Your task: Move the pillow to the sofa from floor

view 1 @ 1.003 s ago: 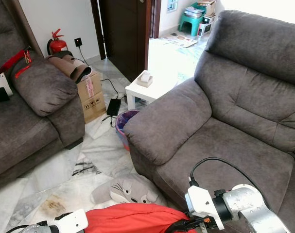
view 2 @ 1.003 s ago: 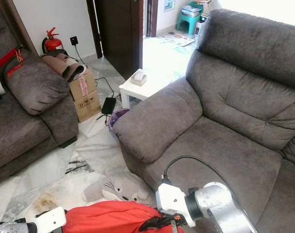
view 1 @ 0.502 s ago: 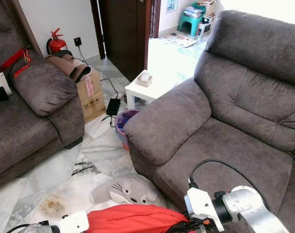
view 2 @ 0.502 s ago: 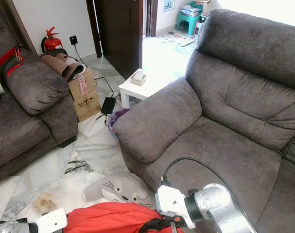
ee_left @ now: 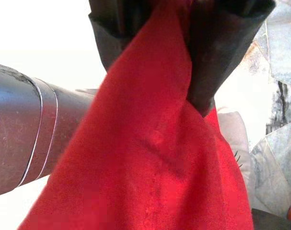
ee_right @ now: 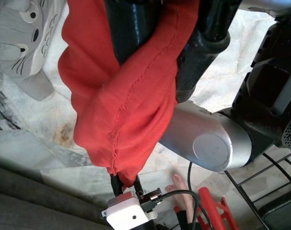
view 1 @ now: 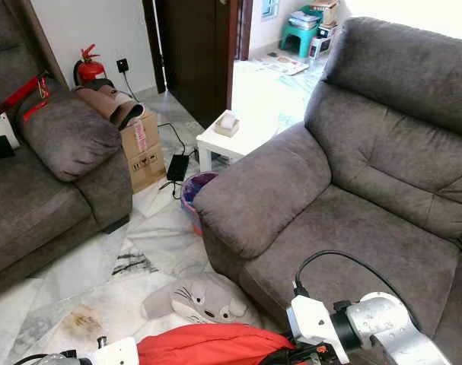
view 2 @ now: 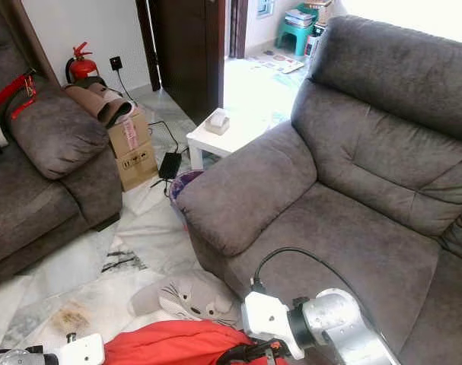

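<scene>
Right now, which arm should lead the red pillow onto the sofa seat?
Right, probably. Both end effectors pinch the red pillow, but the right end effector hangs beside the sofa seat, while the left end effector is over open floor, farther away.

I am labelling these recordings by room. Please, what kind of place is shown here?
Most likely a home living room: two grey sofas face a marble-tile floor, with a small white table between them and a cat-face cushion lying on the floor.
</scene>
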Tool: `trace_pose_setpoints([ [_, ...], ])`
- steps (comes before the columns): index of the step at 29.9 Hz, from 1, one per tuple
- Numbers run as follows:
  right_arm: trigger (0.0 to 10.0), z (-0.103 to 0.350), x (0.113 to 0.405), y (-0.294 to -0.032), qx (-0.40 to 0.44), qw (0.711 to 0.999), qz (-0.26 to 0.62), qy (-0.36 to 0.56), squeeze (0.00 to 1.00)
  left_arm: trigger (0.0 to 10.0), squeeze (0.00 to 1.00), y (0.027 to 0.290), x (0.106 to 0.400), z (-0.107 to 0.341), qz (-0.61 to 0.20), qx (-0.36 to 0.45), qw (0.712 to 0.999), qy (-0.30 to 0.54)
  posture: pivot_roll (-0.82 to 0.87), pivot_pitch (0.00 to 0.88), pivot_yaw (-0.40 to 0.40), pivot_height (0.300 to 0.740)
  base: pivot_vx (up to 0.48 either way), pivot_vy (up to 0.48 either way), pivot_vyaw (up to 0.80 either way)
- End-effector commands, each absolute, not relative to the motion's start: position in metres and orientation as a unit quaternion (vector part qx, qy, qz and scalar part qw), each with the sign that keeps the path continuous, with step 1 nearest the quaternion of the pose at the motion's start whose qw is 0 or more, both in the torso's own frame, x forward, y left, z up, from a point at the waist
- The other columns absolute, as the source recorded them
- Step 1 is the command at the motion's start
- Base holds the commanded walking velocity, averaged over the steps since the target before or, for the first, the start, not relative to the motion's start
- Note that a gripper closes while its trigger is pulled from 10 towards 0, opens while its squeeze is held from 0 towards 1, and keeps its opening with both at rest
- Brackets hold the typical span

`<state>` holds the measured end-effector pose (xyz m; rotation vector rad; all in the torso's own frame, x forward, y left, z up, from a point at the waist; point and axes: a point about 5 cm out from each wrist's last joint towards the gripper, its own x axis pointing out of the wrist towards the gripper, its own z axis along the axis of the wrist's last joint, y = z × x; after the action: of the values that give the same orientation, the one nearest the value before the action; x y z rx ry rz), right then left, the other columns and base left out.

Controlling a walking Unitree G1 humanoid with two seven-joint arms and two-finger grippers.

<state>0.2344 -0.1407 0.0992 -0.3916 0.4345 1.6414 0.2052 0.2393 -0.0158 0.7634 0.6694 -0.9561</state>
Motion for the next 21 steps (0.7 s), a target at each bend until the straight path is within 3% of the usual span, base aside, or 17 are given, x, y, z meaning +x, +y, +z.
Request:
trace_pose_setpoints([
  [1, 10.0, 0.1086, 0.2355, -0.1355, -0.179, 0.64, 0.731, 0.157, 0.0, 0.0, 0.0, 0.2377, 0.2035, -0.0171, -0.447, 0.358, 0.758, 0.311, 0.09, 0.109, -0.017, 0.74, 0.0, 0.0, 0.0],
  [11, 10.0, 0.1055, 0.2344, -0.1346, -0.176, 0.64, 0.731, 0.161, 0.0, 0.0, 0.0, 0.2354, 0.2046, -0.0166, -0.444, 0.355, 0.764, 0.306, 0.09, 0.114, -0.017, 0.74, 0.0, 0.0, 0.0],
  [21, 10.0, 0.1005, 0.2333, -0.1329, -0.172, 0.642, 0.729, 0.164, 0.0, 0.0, 0.0, 0.2285, 0.2115, -0.0099, -0.431, 0.332, 0.79, 0.284, 0.1, 0.113, -0.014, 0.74, 0.0, 0.0, 0.0],
])
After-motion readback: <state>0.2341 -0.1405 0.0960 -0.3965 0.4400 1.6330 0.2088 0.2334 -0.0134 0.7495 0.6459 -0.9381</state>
